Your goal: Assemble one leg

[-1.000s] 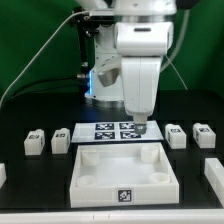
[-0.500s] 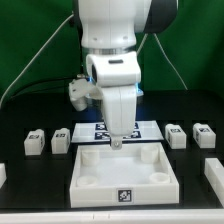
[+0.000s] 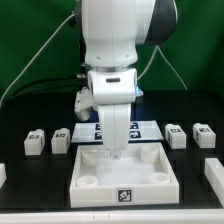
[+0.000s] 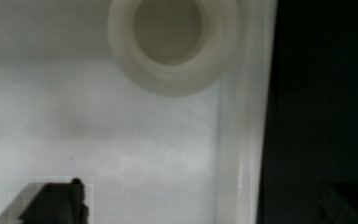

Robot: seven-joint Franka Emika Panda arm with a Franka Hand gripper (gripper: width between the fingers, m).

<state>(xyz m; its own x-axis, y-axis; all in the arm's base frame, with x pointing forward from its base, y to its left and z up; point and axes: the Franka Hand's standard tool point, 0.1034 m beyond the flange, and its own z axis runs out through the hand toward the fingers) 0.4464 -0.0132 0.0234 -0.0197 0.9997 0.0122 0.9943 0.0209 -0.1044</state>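
the leg we want is one of four alike, small white blocks each with a black-and-white tag on top, all loose on the black bench (image 3: 30,197): the inner left leg (image 3: 61,139) and outer left leg (image 3: 35,141) stand side by side at the exterior view's left of the panel, the inner right leg (image 3: 177,135) and outer right leg (image 3: 203,135) at its right. we judge them light, stiff and smooth-sided, apt to slip or tip, so we would pinch one across two flat opposite faces and keep it upright. the panel (image 3: 95,197) is a shallow white tray with a raised rim and a round socket in each corner. the wrist view shows one socket (image 4: 172,40) with nothing in it, and the others look empty too. the hand (image 3: 115,152) hangs low over the panel's floor near the back rim, apart from every leg. two dark fingertips show, so we can tell its fingers are apart.
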